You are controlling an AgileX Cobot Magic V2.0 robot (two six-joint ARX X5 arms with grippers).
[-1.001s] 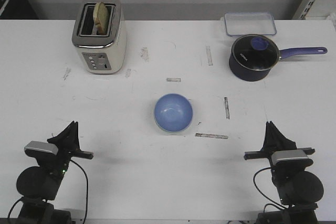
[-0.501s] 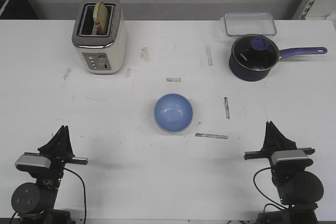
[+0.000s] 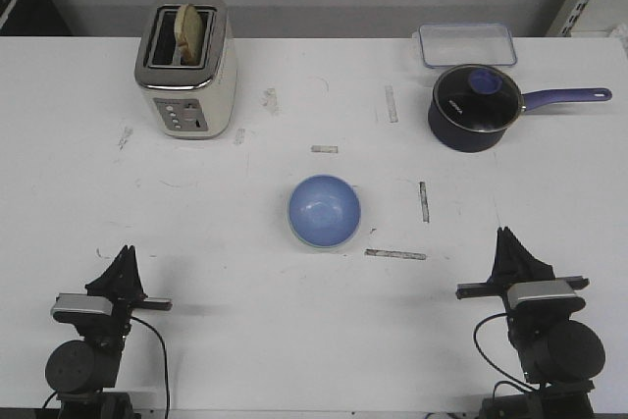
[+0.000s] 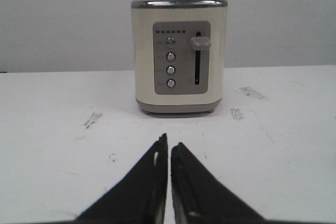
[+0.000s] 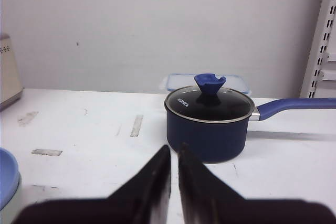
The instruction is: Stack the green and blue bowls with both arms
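Note:
The light blue bowl stands at the middle of the table. At the edge of the right wrist view the blue bowl sits nested in a pale greenish bowl, of which only the side shows. From the front the green bowl is hidden under the blue one. My left gripper is shut and empty near the front left edge, and it points at the toaster in the left wrist view. My right gripper is shut and empty at the front right, and it faces the saucepan in the right wrist view. Both are well apart from the bowls.
A cream toaster with toast stands at the back left. A dark blue saucepan with a glass lid and a long handle is at the back right, with a clear lidded container behind it. Tape strips mark the table.
My left arm has drawn back toward the front edge and settled lower. The right arm and the bowls have not moved.

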